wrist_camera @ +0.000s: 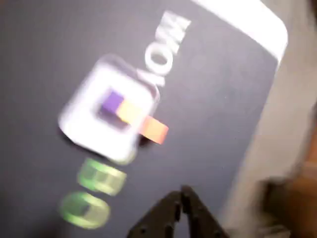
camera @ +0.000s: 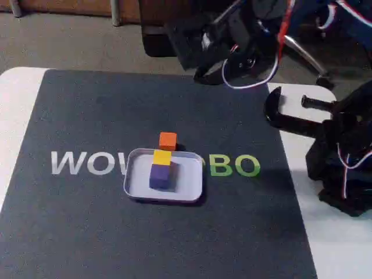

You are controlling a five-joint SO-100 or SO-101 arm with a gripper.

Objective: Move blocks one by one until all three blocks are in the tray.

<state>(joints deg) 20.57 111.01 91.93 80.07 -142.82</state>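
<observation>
Tray: your tray [camera: 135, 187] sits in the middle of the dark mat [camera: 87, 232], covering part of the printed lettering [camera: 87, 163]. In the wrist view the tray [wrist_camera: 81, 129] is blurred but whole.
Purple block: you have the purple block [camera: 162, 176] inside the tray, near its centre; the wrist view shows it [wrist_camera: 113, 102] there too.
Yellow block: the yellow block [camera: 162, 157] lies inside the tray, touching the purple one on the side toward the far rim. In the wrist view it [wrist_camera: 129, 112] stands edge to edge with the purple.
Orange block: your orange block [camera: 168, 140] rests on the mat just outside the tray's far rim, close beside the yellow block. The wrist view places it [wrist_camera: 154, 130] just off the rim as well.
Gripper: the gripper [wrist_camera: 181, 194] enters the wrist view from the bottom edge, over bare mat and well apart from the blocks. Its two dark fingertips meet at a point, so the jaws read as closed with nothing between them.
Arm: the arm's dark body [camera: 232, 35] is raised beyond the mat's far edge.
Clamp: a black clamp [camera: 285, 110] grips the white table [camera: 325, 232] at the right.
</observation>
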